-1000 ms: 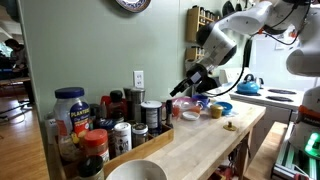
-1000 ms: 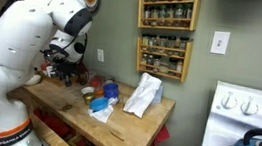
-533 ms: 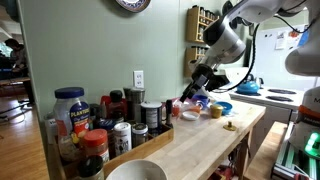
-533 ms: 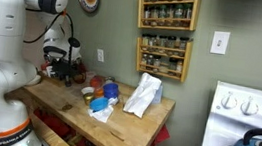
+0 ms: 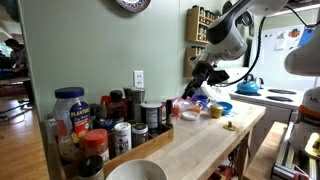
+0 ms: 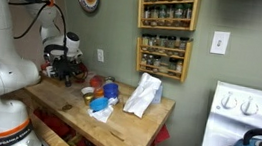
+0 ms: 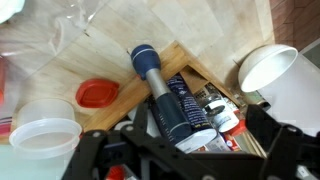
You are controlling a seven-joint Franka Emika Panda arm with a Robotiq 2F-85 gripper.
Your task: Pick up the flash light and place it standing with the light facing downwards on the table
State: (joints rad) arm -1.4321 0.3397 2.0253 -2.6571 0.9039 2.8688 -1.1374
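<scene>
In the wrist view the flash light [image 7: 152, 78], a dark stubby cylinder with a rounder, wider head, stands upright on its head by the jars at the back of the wooden table [image 7: 70, 75]. Its head points to the top of the picture. Beside it lies a dark blue labelled bottle [image 7: 187, 105]. My gripper [image 7: 185, 150] hangs above them, open, fingers wide apart with nothing between them. In both exterior views the gripper [image 5: 194, 82] [image 6: 61, 67] hovers just past the end of the cluster of jars near the wall. I can pick out the flash light in the first of them, at the right end of the jars.
A red lid [image 7: 97, 93], a clear plastic tub [image 7: 42, 137] and a white bowl [image 7: 266, 64] lie around the jars. Jars and bottles [image 5: 95, 125] crowd the near end of the table [image 5: 205, 140]. A white bag [image 6: 144, 93] and the stove [image 6: 253, 106] stand further along.
The arm's upper links have swung up and back. The gripper has stayed open just past the jars, shifting only slightly.
</scene>
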